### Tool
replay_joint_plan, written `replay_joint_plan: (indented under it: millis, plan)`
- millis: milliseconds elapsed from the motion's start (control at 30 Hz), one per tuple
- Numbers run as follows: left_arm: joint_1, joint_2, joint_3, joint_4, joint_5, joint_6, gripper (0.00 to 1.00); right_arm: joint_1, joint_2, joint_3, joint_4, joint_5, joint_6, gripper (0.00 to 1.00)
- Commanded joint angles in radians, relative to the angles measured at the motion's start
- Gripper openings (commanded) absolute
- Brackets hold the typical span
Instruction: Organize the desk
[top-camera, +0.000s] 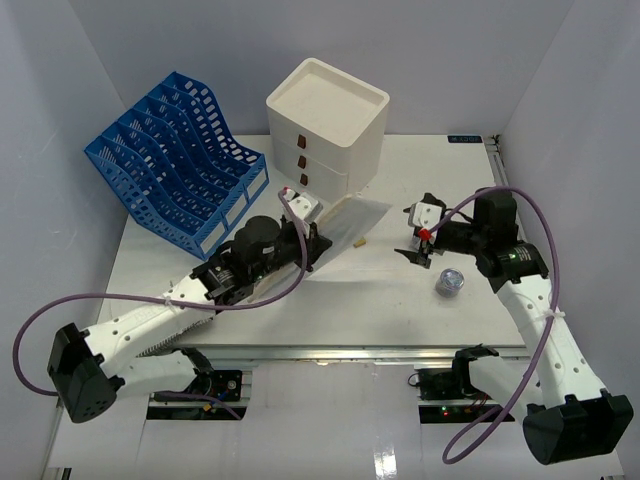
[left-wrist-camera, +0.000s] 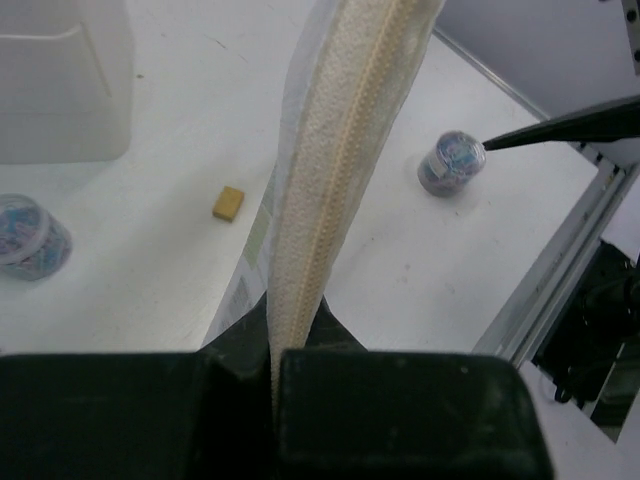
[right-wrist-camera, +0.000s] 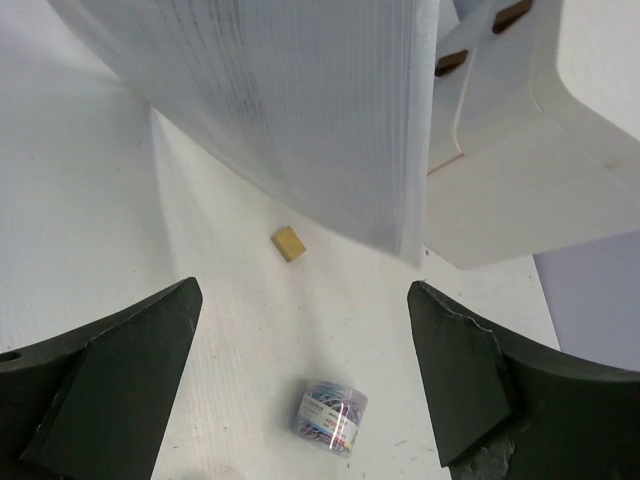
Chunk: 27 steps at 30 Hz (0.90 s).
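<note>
Worktop: the white worktop (top-camera: 330, 310) lies flat under both my arms. In the top view its long axis runs left to right, with the metal rail (top-camera: 380, 350) along the near edge by my bases.
On it: a blue file rack (top-camera: 175, 160) sits at the back left and a white drawer box (top-camera: 328, 125) at the back middle. A tan eraser (top-camera: 360, 241) lies near the centre, and a clip jar (top-camera: 450, 282) stands to the right, nearer the rail.
Left fingers: my left fingers (top-camera: 312, 243) are pressed together, pinching a flat white packet (top-camera: 350, 215) part-way along its long edge.
Packet: it is tilted off the worktop, and its long axis runs from the near left past my grip toward the foot of the drawer box.
Right fingers: my right fingers (right-wrist-camera: 120, 370) are spread with nothing between them, above the worktop near the clip jar.
Left wrist view only: it shows the packet edge-on, cream with a seam down its length. It also shows a second clip jar (left-wrist-camera: 28, 238) near the drawer box, which the top view does not show.
Right wrist view only: it shows the packet's broad ribbed face, hanging over the eraser, and the brown handles on the drawer box.
</note>
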Motion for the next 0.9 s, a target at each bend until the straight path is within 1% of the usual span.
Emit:
replay_joint_plan:
  millis: [0, 133, 233, 267, 367, 467, 567, 700, 800, 867]
  plan:
    - [0.005, -0.12, -0.02, 0.092, -0.163, -0.083, 0.0, -0.026, -0.029, -0.002, 0.098, 0.064, 0.165, 0.9]
    - [0.006, -0.188, -0.001, 0.132, -0.238, -0.097, 0.0, -0.04, -0.044, -0.019, 0.13, 0.091, 0.242, 0.9]
    - [0.007, -0.253, 0.019, 0.151, -0.369, -0.093, 0.0, -0.046, -0.065, -0.06, 0.164, 0.085, 0.285, 0.9]
    - [0.006, -0.26, 0.025, 0.153, -0.385, -0.088, 0.0, -0.046, -0.071, -0.075, 0.169, 0.085, 0.29, 0.9]
    - [0.007, -0.311, 0.05, 0.182, -0.509, -0.053, 0.0, -0.048, -0.085, -0.118, 0.217, 0.087, 0.331, 0.9]
    - [0.006, -0.321, 0.087, 0.216, -0.615, 0.028, 0.0, -0.048, -0.077, -0.161, 0.257, 0.096, 0.383, 0.9]
    - [0.007, -0.287, 0.137, 0.246, -0.713, 0.103, 0.0, -0.048, -0.069, -0.192, 0.358, 0.174, 0.522, 0.9]
    - [0.007, -0.209, 0.195, 0.295, -0.844, 0.233, 0.0, -0.049, -0.063, -0.197, 0.374, 0.169, 0.516, 0.9]
    - [0.012, -0.148, 0.235, 0.423, -0.95, 0.379, 0.0, -0.049, -0.077, -0.205, 0.376, 0.145, 0.509, 0.9]
    - [0.025, -0.124, 0.24, 0.496, -0.976, 0.469, 0.0, -0.049, -0.09, -0.217, 0.387, 0.14, 0.509, 0.9]
